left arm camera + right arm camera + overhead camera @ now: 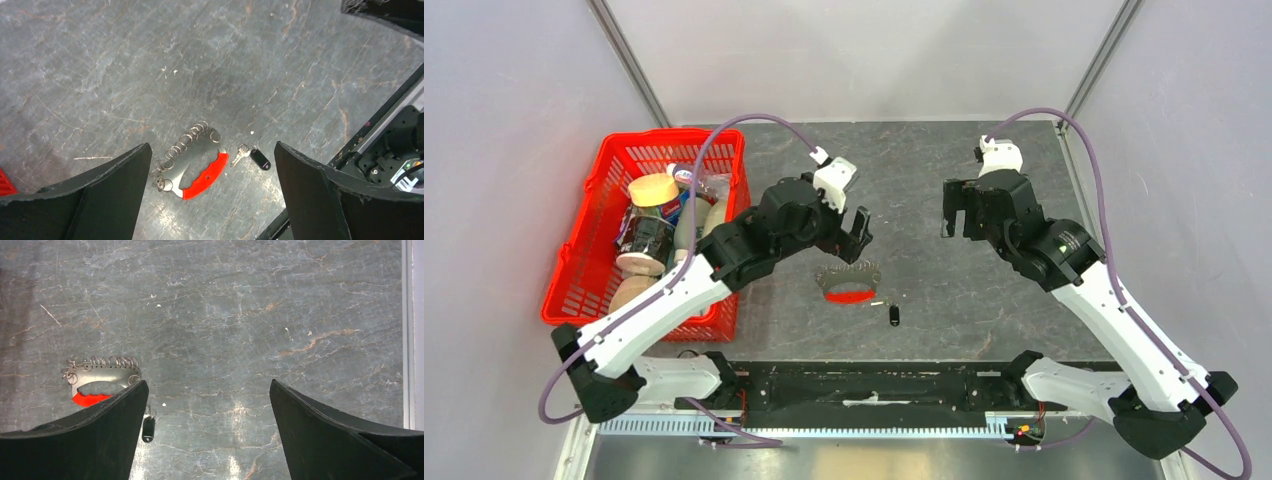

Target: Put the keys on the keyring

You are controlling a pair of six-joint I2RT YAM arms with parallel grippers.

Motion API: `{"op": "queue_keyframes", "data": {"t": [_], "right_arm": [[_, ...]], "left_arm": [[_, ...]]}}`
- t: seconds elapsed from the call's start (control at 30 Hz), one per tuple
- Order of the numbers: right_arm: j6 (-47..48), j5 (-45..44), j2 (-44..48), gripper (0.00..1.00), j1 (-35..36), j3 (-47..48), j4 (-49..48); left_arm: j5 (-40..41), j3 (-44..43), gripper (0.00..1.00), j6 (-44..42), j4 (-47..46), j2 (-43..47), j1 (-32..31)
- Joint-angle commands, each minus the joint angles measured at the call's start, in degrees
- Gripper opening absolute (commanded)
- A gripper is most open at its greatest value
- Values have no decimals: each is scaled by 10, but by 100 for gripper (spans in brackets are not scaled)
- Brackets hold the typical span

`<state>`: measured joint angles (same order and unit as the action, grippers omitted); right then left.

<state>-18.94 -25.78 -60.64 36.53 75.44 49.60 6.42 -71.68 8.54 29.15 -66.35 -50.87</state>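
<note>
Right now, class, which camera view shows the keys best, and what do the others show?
Left wrist view: the keys lie whole and close, silver key and black tag distinct. The top view shows a tiny speck; the right wrist shows mainly the tag, small.

Left arm (669, 300): base at the near left, white link rising inward toward centre, black wrist section bent over at the top. Left hand (852, 228) hangs in the air and points downward. Its fingers (107, 200) are spread wide.

Right arm (1124, 310): base at the near right, link running up and inward, roughly mirroring the left. Right hand (958, 218) is also in the air, aimed downward. Right fingers (330, 435) are spread wide too.

The hands are well apart at roughly equal reach, neither touching anything.
</note>
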Motion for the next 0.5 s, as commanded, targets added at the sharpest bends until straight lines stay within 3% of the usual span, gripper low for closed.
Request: {"op": "queue_keyframes", "data": {"t": [0.0, 0.1, 0.3, 0.47], "right_arm": [[-8, -18, -2, 99, 0, 0, -14], [2, 1, 6, 99, 1, -4, -10], [10, 6, 28, 99, 0, 8, 17], [2, -4, 41, 99, 0, -22, 38]], "left_arm": [[13, -53, 100, 16, 62, -51, -2], [-19, -61, 100, 14, 78, -66, -2], [-55, -40, 100, 89, 53, -48, -3], [-31, -14, 100, 130, 40, -55, -3]]}}
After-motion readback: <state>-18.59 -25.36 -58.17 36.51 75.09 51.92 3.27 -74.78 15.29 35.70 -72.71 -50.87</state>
